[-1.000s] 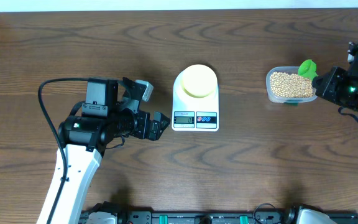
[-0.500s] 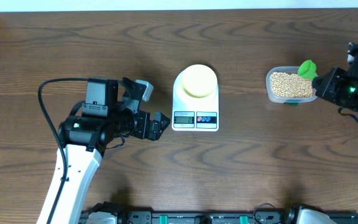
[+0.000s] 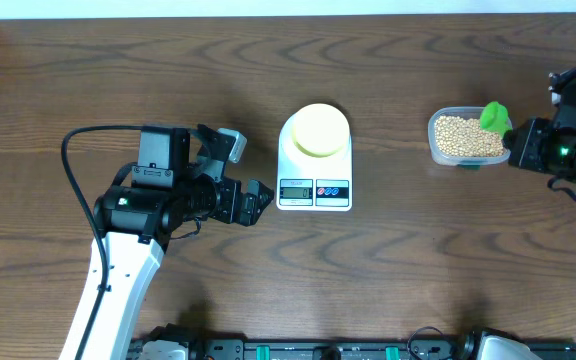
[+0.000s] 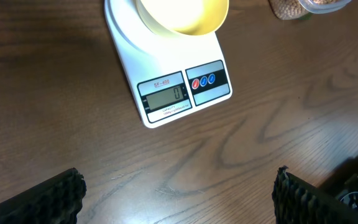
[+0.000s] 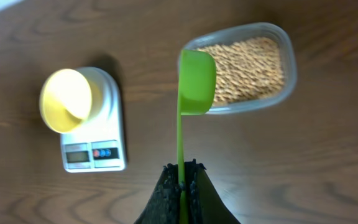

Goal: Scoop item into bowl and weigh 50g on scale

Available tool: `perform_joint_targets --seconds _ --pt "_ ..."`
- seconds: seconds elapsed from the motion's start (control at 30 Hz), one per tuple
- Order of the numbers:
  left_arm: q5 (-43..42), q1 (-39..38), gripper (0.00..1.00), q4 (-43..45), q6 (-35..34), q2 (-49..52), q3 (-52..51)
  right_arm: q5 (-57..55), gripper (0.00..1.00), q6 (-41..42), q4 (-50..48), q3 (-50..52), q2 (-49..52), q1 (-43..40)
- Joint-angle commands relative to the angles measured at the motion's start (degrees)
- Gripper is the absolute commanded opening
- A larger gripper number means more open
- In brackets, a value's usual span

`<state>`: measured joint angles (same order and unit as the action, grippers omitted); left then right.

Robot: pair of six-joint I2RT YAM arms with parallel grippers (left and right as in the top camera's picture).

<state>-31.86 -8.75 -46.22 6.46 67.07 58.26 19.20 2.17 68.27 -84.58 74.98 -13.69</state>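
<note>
On the left of the desk [image 3: 418, 270], the left fingers [image 4: 42, 202] are spread as wide as they go, holding nothing, just left of the scale [image 3: 314, 190]; this arm has not moved in the last second. At the middle, the scale stands where it was, its display reading zero, with the pale yellow bowl [image 3: 319, 130] on its platform, unchanged and showing no beans inside. Further right, the clear tub [image 3: 434, 140] holds the beans [image 3: 463, 137]. At the far right, the right fingers [image 5: 166, 193] are clamped shut on the handle of the green scoop [image 5: 196, 81]. The scoop's cup hangs over the tub's edge, and it has shifted slightly toward the robot's side since the earlier frame.
</note>
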Motion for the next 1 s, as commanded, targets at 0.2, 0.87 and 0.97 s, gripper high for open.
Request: perform_joint_targets --seconds 0.2,0.87,0.97 --pt "-0.94 -0.11 0.98 0.00 1.01 0.02 0.11 -4.31 0.01 -2.67 1.01 0.07 0.02 0.28" --pt "-0.94 -0.11 0.98 0.00 1.03 0.02 0.11 -4.31 0.01 0.13 1.40 0.07 0.02 0.28" --pt "-0.94 -0.11 0.97 0.00 1.03 0.02 0.11 -4.28 0.01 0.13 1.51 0.07 0.02 0.28"
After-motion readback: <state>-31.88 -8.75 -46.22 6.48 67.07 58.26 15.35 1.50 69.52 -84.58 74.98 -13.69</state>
